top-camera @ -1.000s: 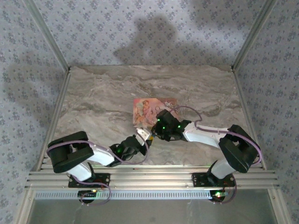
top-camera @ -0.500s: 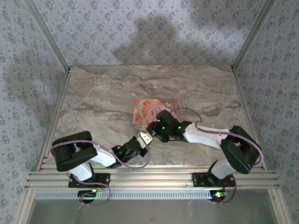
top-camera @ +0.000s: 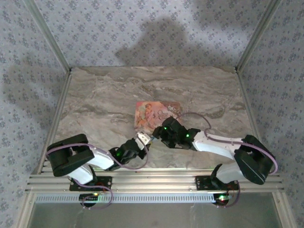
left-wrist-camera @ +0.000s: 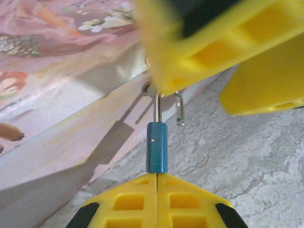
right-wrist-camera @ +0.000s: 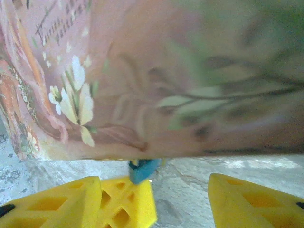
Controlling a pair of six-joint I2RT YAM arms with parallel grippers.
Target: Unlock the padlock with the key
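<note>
from above: left gripper and right gripper nose to nose at the near edge of the pink box, out on the marble table.

from the left wrist: clenched tight on the blue body of the padlock, with the shackle rising to the box's front edge. whether the key sits in the lock, cannot tell.

from the right wrist: released, fingers wide apart and grasping nothing, with the padlock just beyond them, below the box edge.

what could go wrong: with nothing held on the right, risk of a key left loose or dropped, stalling the turn. at such close quarters, also a risk of knocking the lock askew in the left grip on any fresh approach.

against a second ago, from above: right elbow swung out toward the near right corner, more of the box cover bared, left side hardly shifted.
</note>
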